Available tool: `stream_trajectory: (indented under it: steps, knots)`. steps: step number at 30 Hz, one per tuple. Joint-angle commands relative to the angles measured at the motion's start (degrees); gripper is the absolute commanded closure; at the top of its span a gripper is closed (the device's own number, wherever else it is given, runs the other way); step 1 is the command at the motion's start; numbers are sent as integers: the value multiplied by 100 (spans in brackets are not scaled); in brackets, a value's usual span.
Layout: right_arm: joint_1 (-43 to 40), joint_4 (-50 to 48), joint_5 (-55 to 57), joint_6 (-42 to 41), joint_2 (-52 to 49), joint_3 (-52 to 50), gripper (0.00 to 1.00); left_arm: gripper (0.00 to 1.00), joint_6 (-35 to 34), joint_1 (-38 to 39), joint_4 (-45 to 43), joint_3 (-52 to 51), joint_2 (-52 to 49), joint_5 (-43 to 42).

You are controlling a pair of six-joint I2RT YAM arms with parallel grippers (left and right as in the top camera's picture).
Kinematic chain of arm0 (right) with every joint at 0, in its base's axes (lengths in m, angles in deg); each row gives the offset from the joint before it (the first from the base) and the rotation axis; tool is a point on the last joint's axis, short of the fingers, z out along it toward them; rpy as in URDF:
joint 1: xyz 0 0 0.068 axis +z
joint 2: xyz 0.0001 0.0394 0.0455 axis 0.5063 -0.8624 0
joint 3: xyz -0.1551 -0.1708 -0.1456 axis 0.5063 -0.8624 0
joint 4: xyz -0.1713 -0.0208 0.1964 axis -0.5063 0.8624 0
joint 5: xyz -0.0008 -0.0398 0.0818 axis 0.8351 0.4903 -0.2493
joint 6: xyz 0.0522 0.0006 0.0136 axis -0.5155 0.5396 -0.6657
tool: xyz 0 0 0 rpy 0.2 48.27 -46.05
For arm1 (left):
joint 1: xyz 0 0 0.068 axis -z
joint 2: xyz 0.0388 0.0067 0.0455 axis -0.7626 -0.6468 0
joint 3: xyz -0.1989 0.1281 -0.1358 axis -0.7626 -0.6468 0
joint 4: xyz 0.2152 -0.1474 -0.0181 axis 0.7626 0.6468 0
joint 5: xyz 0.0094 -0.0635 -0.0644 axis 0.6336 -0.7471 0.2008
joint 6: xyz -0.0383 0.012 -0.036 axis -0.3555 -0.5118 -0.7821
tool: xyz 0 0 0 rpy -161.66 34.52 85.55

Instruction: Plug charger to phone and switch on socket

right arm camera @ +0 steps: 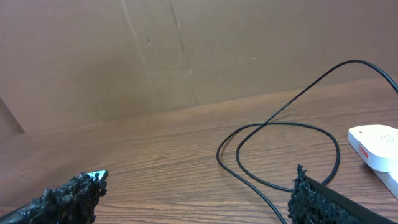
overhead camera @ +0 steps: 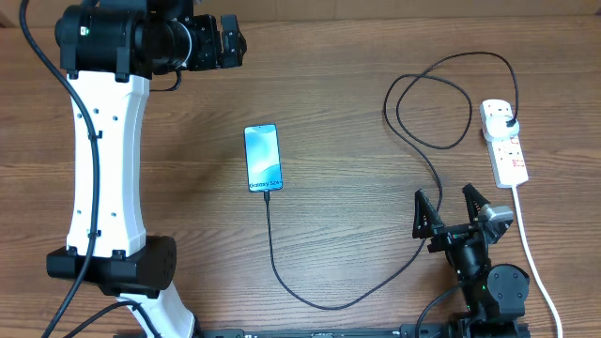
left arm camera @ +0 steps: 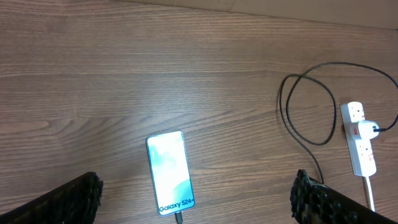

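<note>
The phone (overhead camera: 263, 158) lies flat mid-table with a lit light blue screen; it also shows in the left wrist view (left arm camera: 169, 172). The thin black charger cable (overhead camera: 319, 302) runs from the phone's near end, loops right, and ends at a white plug (overhead camera: 508, 123) in the white socket strip (overhead camera: 503, 141). The connector tip sits at the phone's port (left arm camera: 178, 217). My left gripper (overhead camera: 228, 41) is open, high at the back left, empty. My right gripper (overhead camera: 449, 208) is open and empty at the front right, near the strip. The cable loop (right arm camera: 280, 155) lies ahead of it.
The strip's thick white cord (overhead camera: 531, 253) runs toward the front right edge past my right arm's base. My left arm's white body (overhead camera: 103, 160) stands along the left side. A brown wall (right arm camera: 186, 50) rises behind the table.
</note>
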Motion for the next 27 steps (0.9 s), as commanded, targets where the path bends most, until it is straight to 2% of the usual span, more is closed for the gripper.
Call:
stream_trajectory:
  steps: [1, 7, 11, 19, 25, 27]
  knots:
    - [-26, -35, 52, 9, 57, -61, 0, 1, 46, 50, -2, 57, 61, 28]
    - [-26, -35, 52, 9, 57, -61, 0, 0, 46, 136, -7, -28, 420, 28]
    - [-26, -35, 52, 9, 57, -61, 0, 0, 46, 136, -9, -702, 1088, 28]
    - [-26, -35, 52, 9, 57, -61, 0, 0, 46, 17, 7, -3108, 3112, 28]
    - [-26, -35, 52, 9, 57, -61, 0, 1, 131, -529, -81, -5093, 4586, 369]
    - [-26, -35, 52, 9, 57, -61, 0, 0, 131, -780, -431, -5880, 5128, 452]
